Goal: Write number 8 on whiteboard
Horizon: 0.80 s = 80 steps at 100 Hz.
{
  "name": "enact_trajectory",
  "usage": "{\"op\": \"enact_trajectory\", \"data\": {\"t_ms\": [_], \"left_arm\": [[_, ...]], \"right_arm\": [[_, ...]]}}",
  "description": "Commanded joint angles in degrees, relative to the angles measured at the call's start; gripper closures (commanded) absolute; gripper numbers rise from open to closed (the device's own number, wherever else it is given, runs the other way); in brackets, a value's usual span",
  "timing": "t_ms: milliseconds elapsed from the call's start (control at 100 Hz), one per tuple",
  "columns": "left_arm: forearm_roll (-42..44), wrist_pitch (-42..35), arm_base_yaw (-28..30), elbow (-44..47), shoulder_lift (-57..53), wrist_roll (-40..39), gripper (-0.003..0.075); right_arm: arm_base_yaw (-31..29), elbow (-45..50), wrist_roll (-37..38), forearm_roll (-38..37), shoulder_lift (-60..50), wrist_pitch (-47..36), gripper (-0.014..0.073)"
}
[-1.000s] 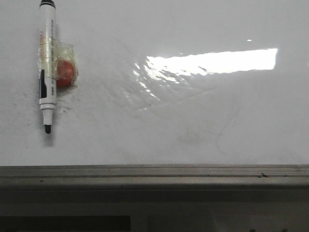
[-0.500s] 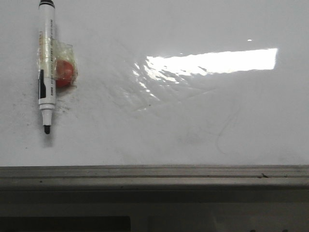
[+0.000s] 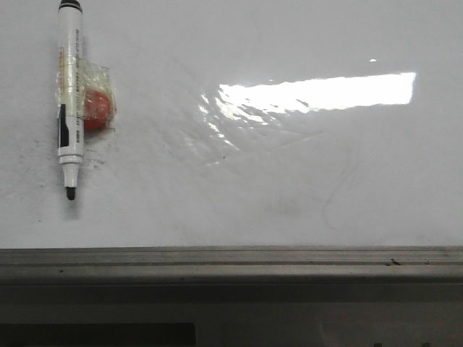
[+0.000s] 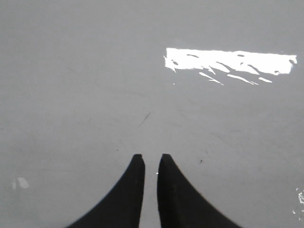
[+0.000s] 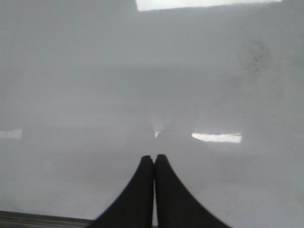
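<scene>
The whiteboard (image 3: 289, 181) fills the front view, glossy white with faint grey smudges and a bright glare patch (image 3: 318, 92). No number 8 shows on it. A white-barrelled black marker (image 3: 70, 108) lies on the board at the far left, uncapped tip toward the near edge. Neither gripper shows in the front view. In the left wrist view my left gripper (image 4: 151, 157) hovers over bare board, jaws a narrow gap apart with nothing between them. In the right wrist view my right gripper (image 5: 154, 157) is shut and empty over bare board near its frame edge.
A small red object under clear tape (image 3: 98, 105) sits against the marker's right side. The board's grey metal frame (image 3: 231, 260) runs along the near edge, and a strip of it shows in the right wrist view (image 5: 42, 219).
</scene>
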Motion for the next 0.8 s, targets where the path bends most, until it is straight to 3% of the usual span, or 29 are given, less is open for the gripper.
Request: {"op": "enact_trajectory", "data": {"t_ms": [0, 50, 170, 320, 680, 790], "left_arm": [[-1.3, -6.2, 0.2, -1.8, 1.3, 0.0, 0.0506], [-1.3, -7.5, 0.2, -1.7, 1.3, 0.0, 0.0416], [-2.5, -9.0, 0.2, -1.4, 1.3, 0.9, 0.0322], [-5.2, -10.0, 0.2, -1.4, 1.3, 4.3, 0.0321], [-36.9, -5.3, -0.1, -1.5, 1.3, 36.6, 0.0321], [-39.2, -5.8, -0.1, -1.4, 1.3, 41.1, 0.0321]], "right_arm": [[0.0, -2.0, -0.5, 0.2, 1.2, -4.3, 0.0657], [0.0, -2.0, -0.5, 0.2, 1.2, -5.3, 0.0657], [0.0, -2.0, -0.5, 0.2, 1.2, -5.6, 0.0657], [0.0, -2.0, -0.5, 0.2, 1.2, -5.5, 0.0657], [0.0, -2.0, -0.5, 0.2, 1.2, -5.5, 0.0657], [0.0, -2.0, -0.5, 0.2, 1.2, -5.5, 0.0657]]}}
